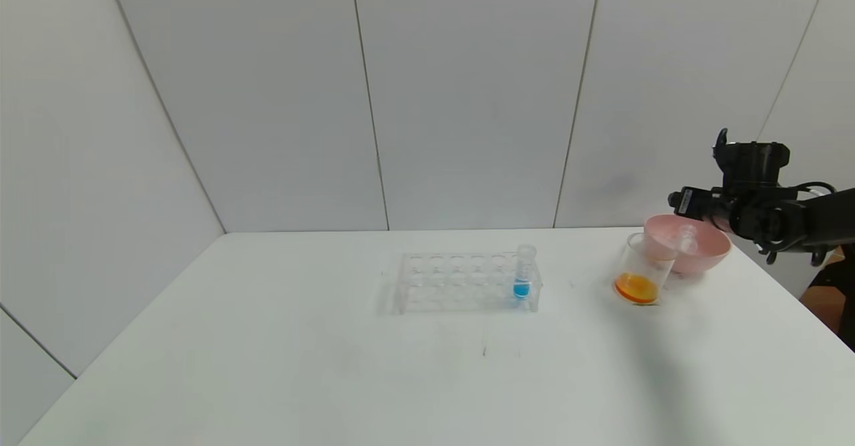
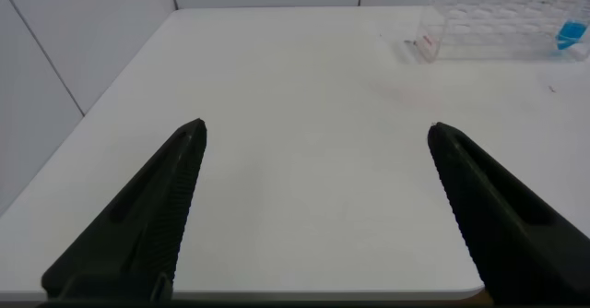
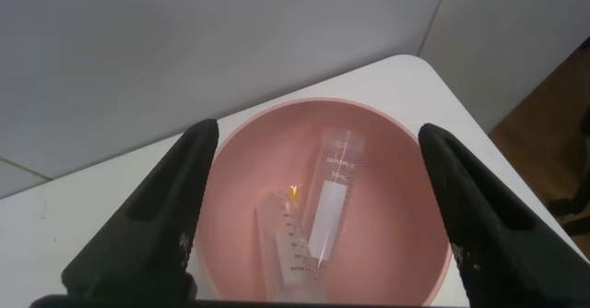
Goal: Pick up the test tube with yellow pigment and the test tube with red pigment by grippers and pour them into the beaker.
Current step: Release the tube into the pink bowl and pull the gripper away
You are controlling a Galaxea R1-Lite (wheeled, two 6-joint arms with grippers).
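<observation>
Above the pink bowl (image 3: 369,133), at the far right corner of the table (image 1: 267,339), the right gripper (image 3: 318,216) hangs with its two black fingers (image 3: 161,220) spread wide and holding nothing. Its arm reaches in level from the right edge of the head view, the wrist just in front of and above the bowl. Two clear test tubes lie in the bowl, drained: the longer one (image 3: 330,197) slants across the middle, and the shorter one (image 3: 284,239) leans beside it with a speck of yellow at its tip. Which held the yellow pigment and which the red cannot be told.

One beaker (image 1: 642,269) stands just in front of the bowl, toward the table's middle, with a layer of orange liquid in its bottom.

One clear tube rack (image 1: 467,282) sits mid-table, well apart from the beaker, with a single tube of blue liquid (image 1: 523,274) upright at its right end.

Near the table's left edge, the left gripper (image 2: 318,207) hovers over bare surface, fingers wide and empty.
</observation>
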